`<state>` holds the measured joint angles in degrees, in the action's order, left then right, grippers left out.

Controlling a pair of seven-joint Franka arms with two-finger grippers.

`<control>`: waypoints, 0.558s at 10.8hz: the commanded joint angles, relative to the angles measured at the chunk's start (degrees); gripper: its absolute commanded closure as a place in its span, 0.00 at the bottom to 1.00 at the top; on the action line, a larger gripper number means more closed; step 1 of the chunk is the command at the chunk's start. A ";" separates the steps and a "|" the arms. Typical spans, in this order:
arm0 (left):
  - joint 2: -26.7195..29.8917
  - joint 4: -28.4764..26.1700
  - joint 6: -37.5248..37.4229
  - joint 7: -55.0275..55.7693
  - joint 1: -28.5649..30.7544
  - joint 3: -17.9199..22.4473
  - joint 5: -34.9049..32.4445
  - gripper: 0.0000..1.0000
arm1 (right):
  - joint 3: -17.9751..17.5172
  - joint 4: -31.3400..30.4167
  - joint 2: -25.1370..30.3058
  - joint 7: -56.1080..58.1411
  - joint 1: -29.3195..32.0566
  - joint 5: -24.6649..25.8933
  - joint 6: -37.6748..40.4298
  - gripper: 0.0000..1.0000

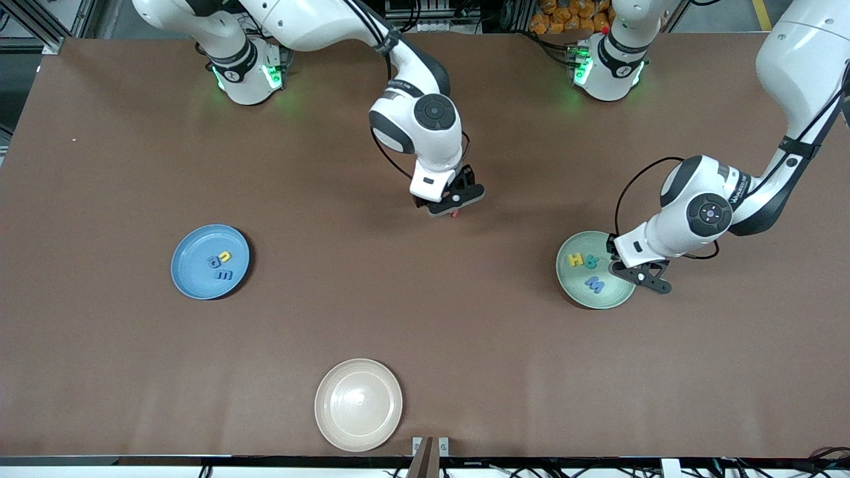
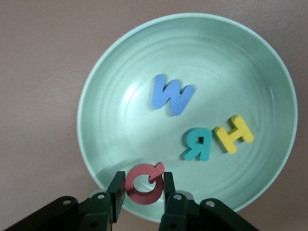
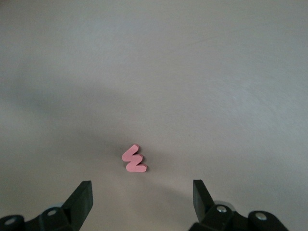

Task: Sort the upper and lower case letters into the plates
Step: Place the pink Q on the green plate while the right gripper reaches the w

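Left gripper (image 2: pixel 143 190) hanging over pale green plate (image 2: pixel 120 62), fingers (image 2: pixel 117 192) pinching red Q (image 2: pixel 144 183) at plate's rim. Blue W (image 2: pixel 172 95), teal R (image 2: pixel 197 144), yellow H (image 2: pixel 234 134) lying inside plate. Right gripper (image 3: pixel 142 202) hovering over table (image 1: pixel 425 318), jaws standing wide apart around small red letter (image 3: pixel 134 159). Blue plate (image 1: pixel 192 282) carrying three letters.

Left claw (image 1: pixel 643 275): over the rim of the plate (image 2: pixel 96 72) at the left arm's end.
Q letter (image 2: pixel 144 185): between its fingers.
W (image 2: pixel 172 95), R (image 2: pixel 197 144), H (image 2: pixel 234 134): in that plate, R beside H.
Right claw (image 1: pixel 451 206): over mid-table.
Zigzag letter (image 3: pixel 134 160): on the table under it.
Second plate (image 1: pixel 189 282): toward the right arm's end, well apart from the right claw, holding letters (image 1: pixel 219 265).
Third plate (image 1: pixel 358 405): nearer the front camera than both.
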<state>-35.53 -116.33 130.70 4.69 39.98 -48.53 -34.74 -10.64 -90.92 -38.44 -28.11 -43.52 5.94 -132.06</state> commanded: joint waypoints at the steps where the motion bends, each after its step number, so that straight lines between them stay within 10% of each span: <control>1: -1.03 0.67 0.52 2.86 0.10 0.10 -0.33 0.09 | 0.27 2.24 -3.38 7.53 -1.30 0.83 -1.52 0.14; 6: 0.28 5.14 -0.96 5.16 -0.69 0.10 -1.29 0.00 | 0.36 5.93 -8.22 8.51 -2.89 5.48 -2.85 0.21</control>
<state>-36.47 -112.78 131.16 8.84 39.79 -48.35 -34.85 -10.63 -88.51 -43.87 -20.28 -45.74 9.47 -135.15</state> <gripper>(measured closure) 0.000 0.207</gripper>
